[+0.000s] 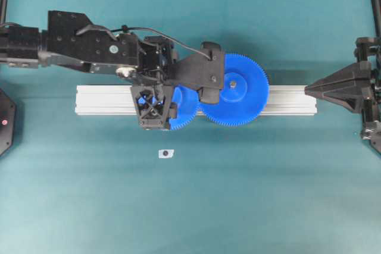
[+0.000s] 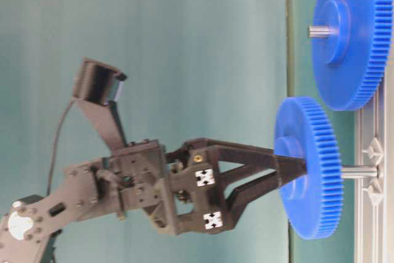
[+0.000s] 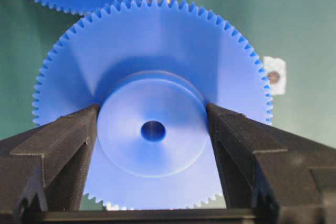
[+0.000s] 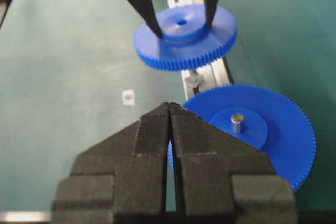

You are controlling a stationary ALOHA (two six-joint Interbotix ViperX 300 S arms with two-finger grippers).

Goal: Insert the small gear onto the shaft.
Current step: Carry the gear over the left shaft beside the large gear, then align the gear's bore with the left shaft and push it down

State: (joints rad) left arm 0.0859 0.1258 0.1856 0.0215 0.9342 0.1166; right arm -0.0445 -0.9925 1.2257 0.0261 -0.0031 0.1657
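My left gripper (image 3: pixel 152 129) is shut on the raised hub of the small gear (image 3: pixel 157 51), a blue toothed disc, one black finger on each side. In the table-level view the small gear (image 2: pixel 314 183) hangs off the rail, and the grey shaft (image 2: pixel 359 171) runs from the rail to the gear's underside. The shaft's tip is hidden; the hub hole looks dark and no pin shows in it. From overhead the left gripper (image 1: pixel 178 96) covers most of the small gear (image 1: pixel 186 111). The right gripper (image 4: pixel 170 106) is shut and holds nothing, hovering at the rail's right end (image 1: pixel 309 90).
A wider blue gear (image 1: pixel 235 90) sits on the grooved aluminium rail (image 1: pixel 101 99) with a grey pin (image 4: pixel 237 123) at its hub, its teeth close to the small gear. A tiny white tag (image 1: pixel 166 153) lies on the green mat in front of the rail.
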